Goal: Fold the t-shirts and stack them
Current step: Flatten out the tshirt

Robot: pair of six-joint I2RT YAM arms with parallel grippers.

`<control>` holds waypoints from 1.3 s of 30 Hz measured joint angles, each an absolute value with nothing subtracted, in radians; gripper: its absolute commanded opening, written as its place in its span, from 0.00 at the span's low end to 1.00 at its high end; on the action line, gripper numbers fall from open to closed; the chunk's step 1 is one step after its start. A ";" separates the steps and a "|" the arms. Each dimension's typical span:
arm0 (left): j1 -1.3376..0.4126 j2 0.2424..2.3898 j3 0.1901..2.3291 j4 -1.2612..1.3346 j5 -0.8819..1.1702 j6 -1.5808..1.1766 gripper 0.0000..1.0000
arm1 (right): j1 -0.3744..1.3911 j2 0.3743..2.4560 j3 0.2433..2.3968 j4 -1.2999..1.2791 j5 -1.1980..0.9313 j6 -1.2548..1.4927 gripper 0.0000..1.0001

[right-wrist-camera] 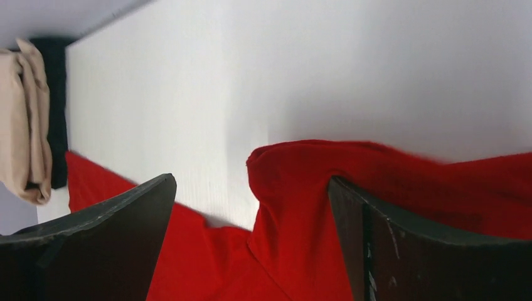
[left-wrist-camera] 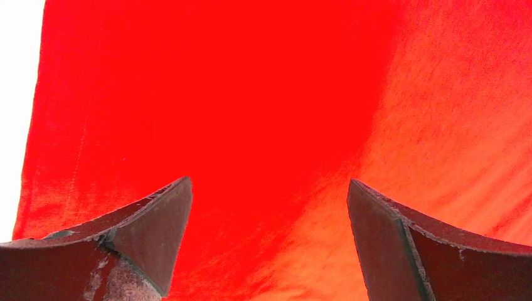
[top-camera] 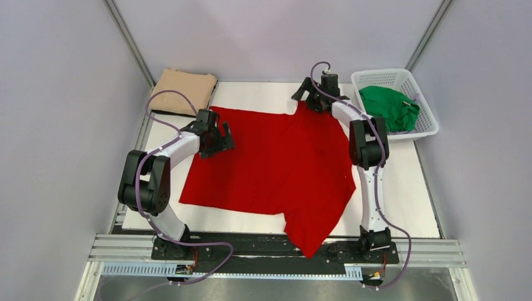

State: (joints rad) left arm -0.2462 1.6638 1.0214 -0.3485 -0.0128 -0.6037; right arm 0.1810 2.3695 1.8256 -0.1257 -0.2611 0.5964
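Note:
The bright red t-shirt lies spread on the white board, one sleeve hanging over the near edge. My left gripper is open, low over the shirt's left part; in the left wrist view red cloth fills the space under its gripper. My right gripper is open at the shirt's far edge; a raised fold of red cloth stands between its fingers, against the right finger. The tan beige t-shirt lies folded at the back left. The green t-shirt lies crumpled in the basket.
The white lattice basket stands at the back right, beside the right arm. The white board shows bare strips right of and behind the red shirt. Grey walls close in on both sides. The tan shirt also shows in the right wrist view.

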 measured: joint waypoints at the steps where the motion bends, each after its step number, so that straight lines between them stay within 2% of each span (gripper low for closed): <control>1: -0.246 1.664 1.021 -0.350 -0.014 -0.603 1.00 | 0.181 2.410 1.888 -0.124 -0.260 0.601 1.00; 5: -0.246 1.664 1.021 -0.360 -0.022 -0.601 1.00 | 0.183 2.537 2.088 -0.118 -0.259 0.605 1.00; 11: -0.246 1.664 1.025 -0.371 -0.023 -0.600 1.00 | 0.190 2.501 2.083 -0.152 -0.233 0.540 1.00; 15: -0.246 1.658 1.047 -0.385 -0.025 -0.600 1.00 | 0.197 2.308 1.882 -0.199 -0.181 0.475 1.00; 21: -0.246 1.632 1.101 -0.405 -0.044 -0.600 1.00 | 0.205 1.887 1.494 -0.316 -0.083 0.475 1.00; 25: -0.244 1.629 1.110 -0.409 -0.048 -0.601 1.00 | 0.208 1.716 1.290 -0.411 -0.018 0.516 1.00; 31: -0.221 1.682 1.120 -0.393 0.019 -0.603 1.00 | 0.208 1.740 1.162 -0.527 0.062 0.554 1.00; 39: -0.194 1.830 1.179 -0.358 0.073 -0.621 1.00 | 0.179 1.922 1.309 -0.572 0.134 0.558 1.00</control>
